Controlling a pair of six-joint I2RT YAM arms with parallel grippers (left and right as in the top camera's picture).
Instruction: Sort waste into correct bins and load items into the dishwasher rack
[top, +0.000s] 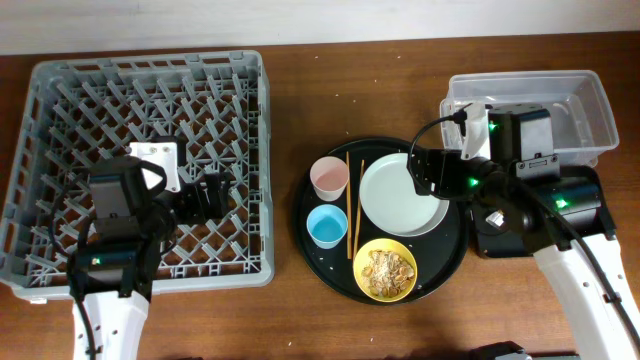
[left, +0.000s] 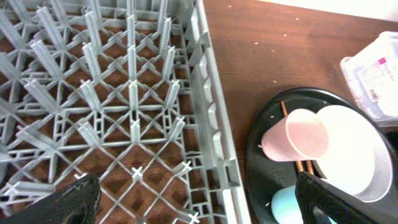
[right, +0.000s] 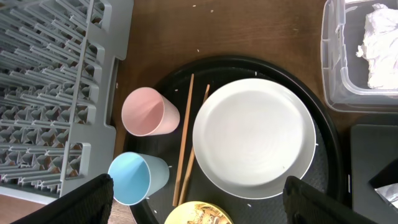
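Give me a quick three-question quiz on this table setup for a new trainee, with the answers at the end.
1. True or false: the pink cup sits in the dishwasher rack.
2. On the round black tray, what lies between the light-blue cup and the plate? A) chopsticks B) a spoon C) a fork
3. Fill in: the crumpled napkin lies in the ____.

Key: 1 false, it is on the round black tray; 2 A; 3 clear tub.
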